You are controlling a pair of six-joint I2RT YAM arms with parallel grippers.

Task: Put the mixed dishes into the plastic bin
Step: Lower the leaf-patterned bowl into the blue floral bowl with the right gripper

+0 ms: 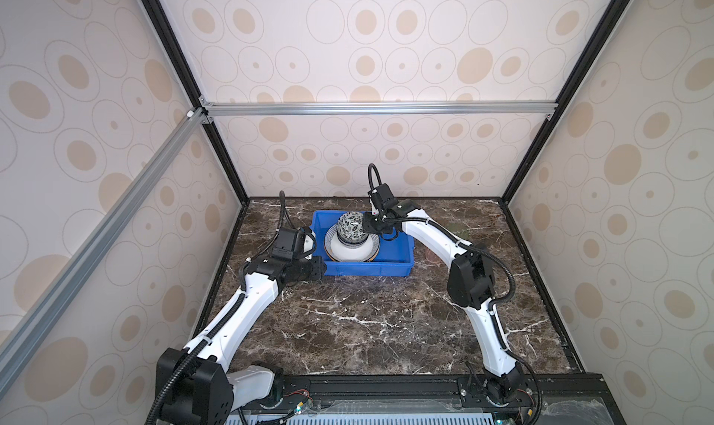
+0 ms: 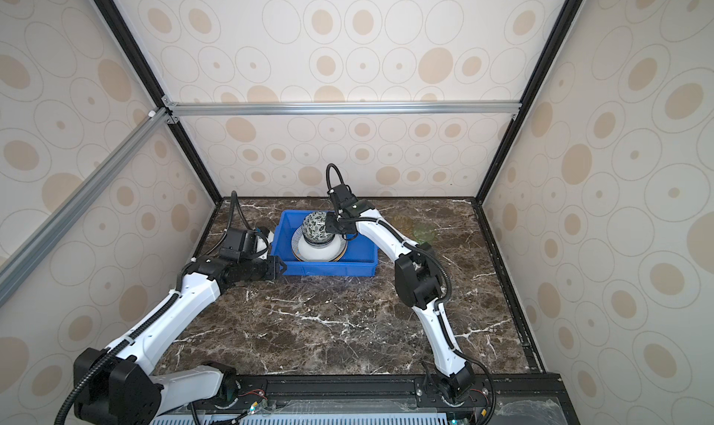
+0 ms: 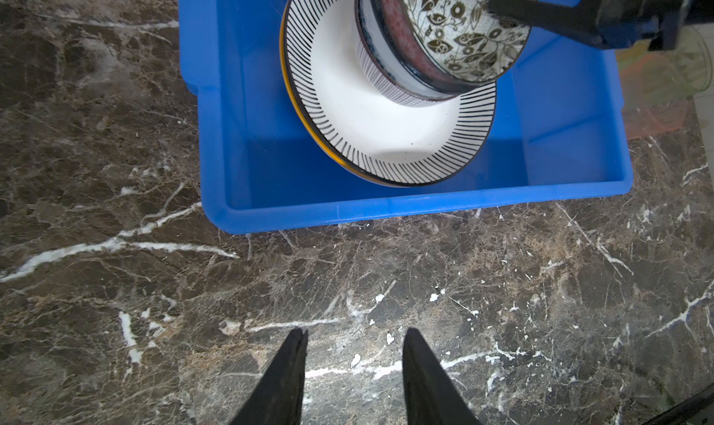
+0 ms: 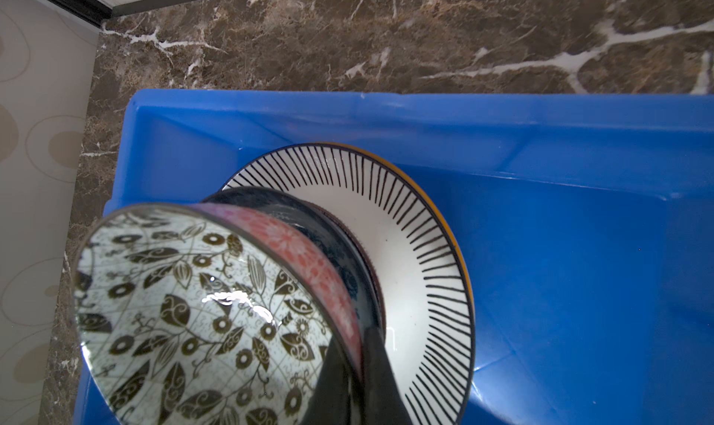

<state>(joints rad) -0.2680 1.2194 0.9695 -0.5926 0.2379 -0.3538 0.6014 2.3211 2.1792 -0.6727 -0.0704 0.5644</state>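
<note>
ok so the right gripper (image 4: 357,369) is pinched nearly closed on the rim of the leaf-pattern bowl (image 4: 193,307), one finger inside and one on the pinkish-red outside. That bowl looks tipped rather than level, and it's right on top of a dark blue bowl (image 4: 347,257) that stands on the striped-rim plate (image 3: 386,125). I honestly can't tell if it's resting on the blue one or just above it. There's a yellow-edged plate (image 3: 293,110) peeking out under the striped one, and the whole stack is inside the blue bin (image 1: 367,272) at the back of the marble table (image 1: 386,326). The left gripper (image 3: 355,332) is partway open with nothing in it, over the table just off the bin's near left corner. A greenish tumbler (image 2: 424,232) is on the table to the right of the bin.
</note>
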